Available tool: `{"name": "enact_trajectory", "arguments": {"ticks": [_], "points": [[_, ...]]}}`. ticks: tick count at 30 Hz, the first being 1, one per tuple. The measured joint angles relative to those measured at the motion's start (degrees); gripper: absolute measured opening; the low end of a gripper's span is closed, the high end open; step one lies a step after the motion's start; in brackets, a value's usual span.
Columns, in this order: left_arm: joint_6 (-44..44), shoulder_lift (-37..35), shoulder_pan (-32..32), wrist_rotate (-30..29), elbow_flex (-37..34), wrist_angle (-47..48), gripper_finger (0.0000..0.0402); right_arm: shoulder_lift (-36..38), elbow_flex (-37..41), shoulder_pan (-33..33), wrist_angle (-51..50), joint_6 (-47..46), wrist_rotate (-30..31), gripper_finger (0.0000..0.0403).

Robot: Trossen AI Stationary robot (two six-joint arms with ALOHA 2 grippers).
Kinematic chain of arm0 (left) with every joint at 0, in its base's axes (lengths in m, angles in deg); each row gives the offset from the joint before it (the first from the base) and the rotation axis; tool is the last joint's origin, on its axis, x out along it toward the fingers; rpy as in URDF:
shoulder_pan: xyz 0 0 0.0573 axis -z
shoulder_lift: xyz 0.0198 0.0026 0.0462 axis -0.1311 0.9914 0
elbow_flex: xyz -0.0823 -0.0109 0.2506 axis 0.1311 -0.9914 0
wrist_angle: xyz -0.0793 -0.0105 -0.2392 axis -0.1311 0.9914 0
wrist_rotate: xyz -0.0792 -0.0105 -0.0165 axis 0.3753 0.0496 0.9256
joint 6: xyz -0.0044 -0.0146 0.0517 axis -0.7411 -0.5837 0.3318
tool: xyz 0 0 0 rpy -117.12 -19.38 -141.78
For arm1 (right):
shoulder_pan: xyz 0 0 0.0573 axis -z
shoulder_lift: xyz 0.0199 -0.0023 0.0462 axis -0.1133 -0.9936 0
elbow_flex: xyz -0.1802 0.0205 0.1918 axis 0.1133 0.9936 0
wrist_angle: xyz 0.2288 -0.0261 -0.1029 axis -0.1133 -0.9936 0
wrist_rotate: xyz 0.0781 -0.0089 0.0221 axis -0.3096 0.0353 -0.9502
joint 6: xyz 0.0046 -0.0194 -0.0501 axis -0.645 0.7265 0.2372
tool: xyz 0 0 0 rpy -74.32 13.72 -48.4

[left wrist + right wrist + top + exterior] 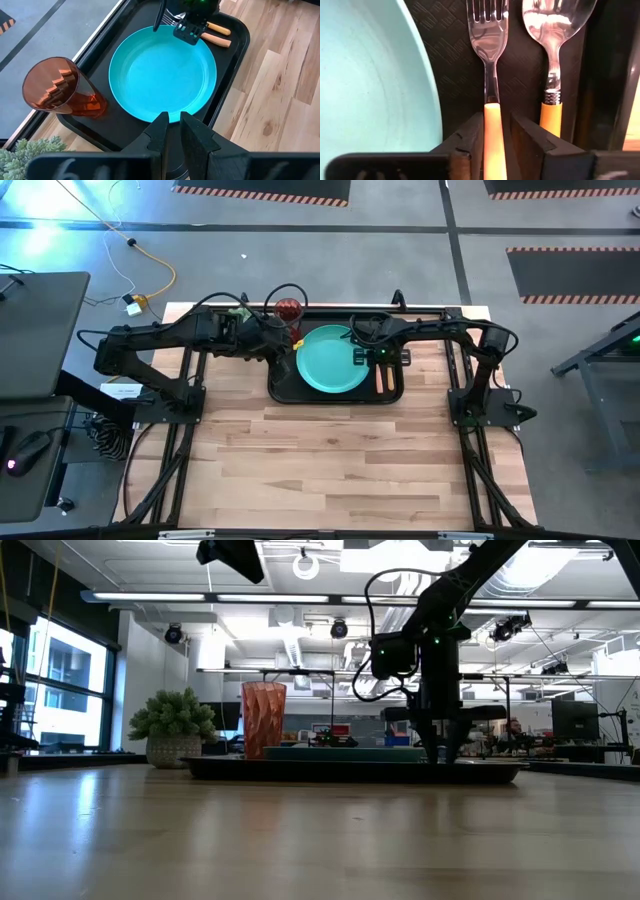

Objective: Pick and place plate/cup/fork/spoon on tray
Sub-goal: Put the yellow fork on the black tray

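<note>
Plate (332, 359), cup (289, 310), fork (490, 60) and spoon (552, 55) all lie on tray (283, 388). Right hand (496, 131) straddles the fork's orange handle, fingers close against it, release pending. Left hand (171, 131), nearly closed and empty, hovers by tray's edge.

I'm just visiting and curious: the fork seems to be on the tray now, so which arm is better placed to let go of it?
The right one. Its gripper has its fingers on either side of the fork, which lies on the tray beside the spoon. The left gripper hangs empty above the plate's left edge.
</note>
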Motion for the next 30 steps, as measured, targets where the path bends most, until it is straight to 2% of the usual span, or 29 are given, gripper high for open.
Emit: {"name": "enact_trajectory", "arguments": {"ticks": [9,30], "points": [[0.04,0.01,-0.01,-0.01,0.00,0.02,0.0039,0.00,0.00,-0.12,0.36,-2.82,-0.24,0.0052],[1.05,0.00,-0.01,0.00,0.00,0.14,0.0039,0.02,0.00,-0.14,0.66,-4.46,-0.06,0.0051]]}}
